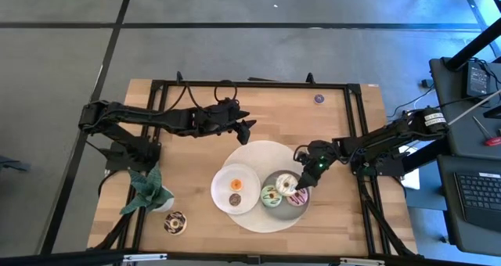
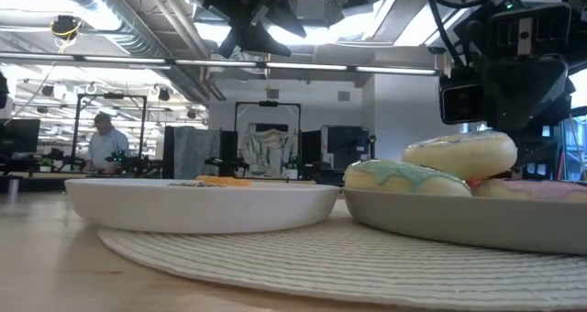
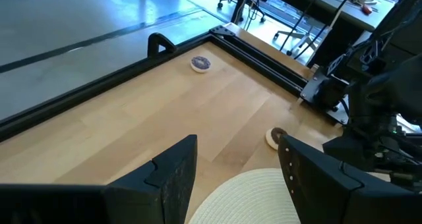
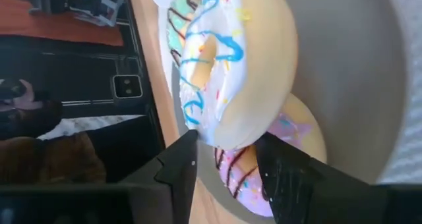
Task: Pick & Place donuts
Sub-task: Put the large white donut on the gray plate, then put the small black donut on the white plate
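Right hand (image 1: 302, 178) is positioned over the grey plate (image 1: 275, 180) on the round woven mat (image 1: 266, 152), fingers closed on the rim of the white-iced donut (image 1: 286, 183); the right wrist view shows both dark fingers clamping that donut's edge. Directly beneath the held donut lies the pink-iced donut (image 1: 298, 196), and the green-iced donut (image 1: 271, 195) sits just beside it in the same plate. The white plate (image 1: 236, 189), further from the right hand across the mat, carries 2 mini donuts, 1 orange (image 1: 235, 184) and 1 brown (image 1: 234, 199). Left hand (image 1: 249, 126) hangs above bare worktop (image 1: 188, 160) near the mat's far edge, fingers parted, gripping nothing. A purple mini donut (image 1: 318, 99) lies well beyond it near the frame. A chocolate sprinkled donut (image 1: 174, 223) rests on the worktop beside the plant (image 1: 146, 190).
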